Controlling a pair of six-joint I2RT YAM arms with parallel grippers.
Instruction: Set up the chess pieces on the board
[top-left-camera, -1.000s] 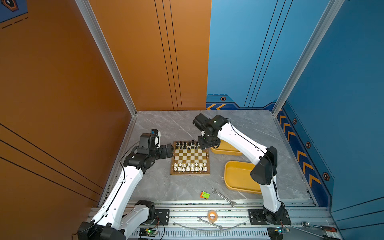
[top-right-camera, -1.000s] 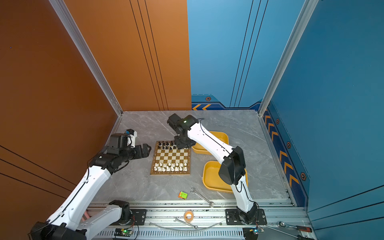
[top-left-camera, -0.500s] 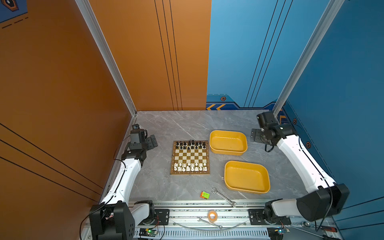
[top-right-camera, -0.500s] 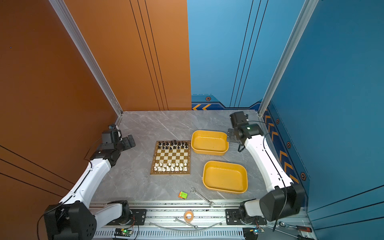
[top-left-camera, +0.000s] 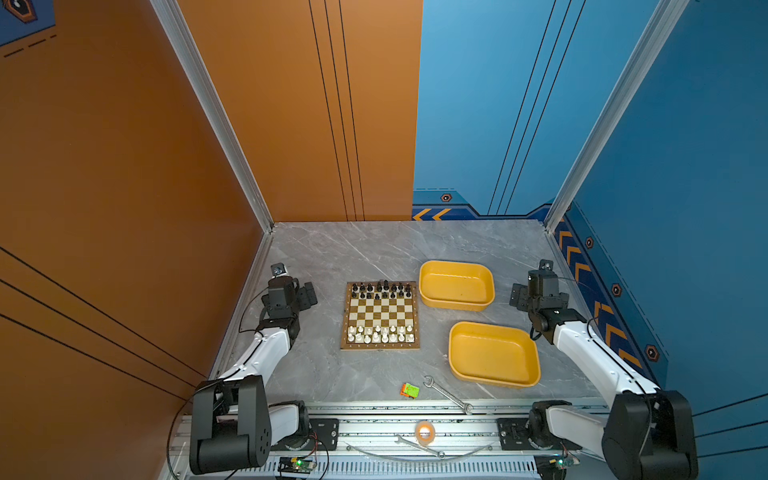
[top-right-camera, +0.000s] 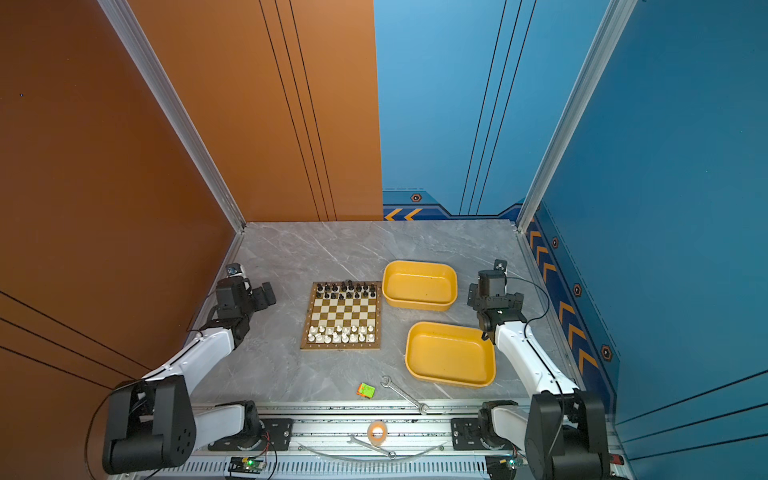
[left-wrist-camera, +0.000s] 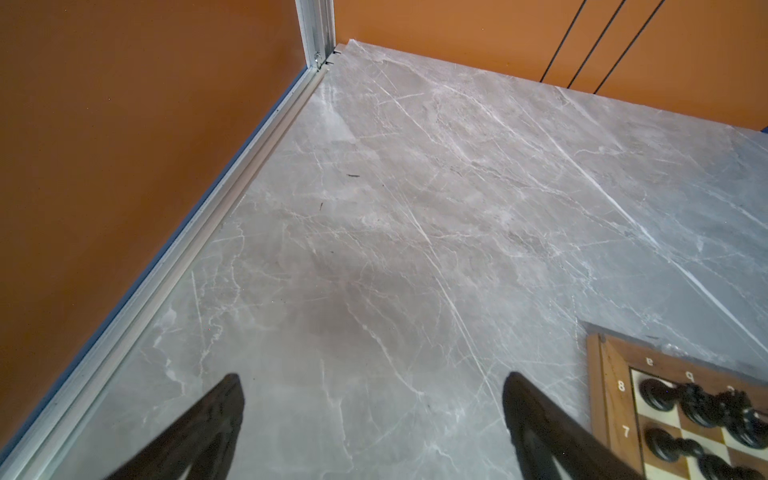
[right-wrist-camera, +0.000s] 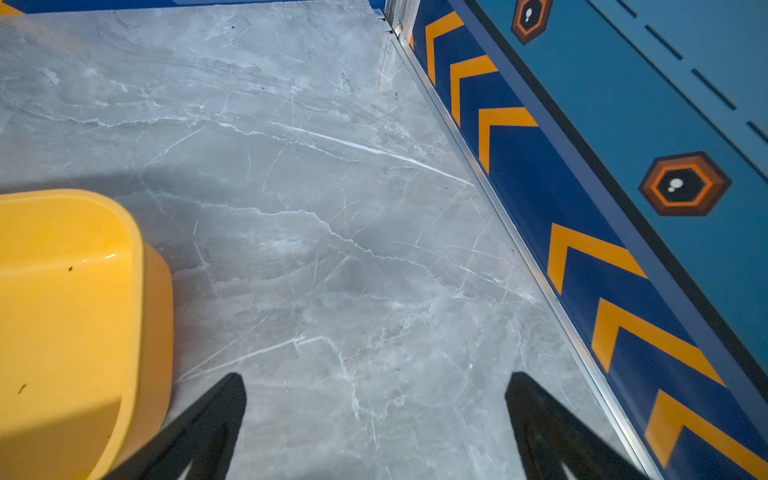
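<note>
We saw the board (top-left-camera: 380, 316) lying flat on the grey marble table (top-left-camera: 332, 257), near the middle, between the two arms. The black chess pieces (top-left-camera: 382, 289) stood in two rows along its far edge, and the white chess pieces (top-left-camera: 380, 333) stood in the two rows at its near edge.

The left gripper (left-wrist-camera: 372, 380) hung over bare table to the left of the board, near its far left corner but apart from it. Its jaws were spread wide with nothing between them. In the left wrist view, that corner of the board, with a few black pieces, showed just past one finger (left-wrist-camera: 536, 415).

The right gripper (right-wrist-camera: 374, 378) was well apart from the board, close to the blue wall (right-wrist-camera: 665, 104). Its jaws were likewise wide apart and held nothing. Between it and the board sat the far yellow tray (top-left-camera: 455, 305), just beside the board's far right corner. The near yellow tray (top-left-camera: 494, 380) lay further forward.
</note>
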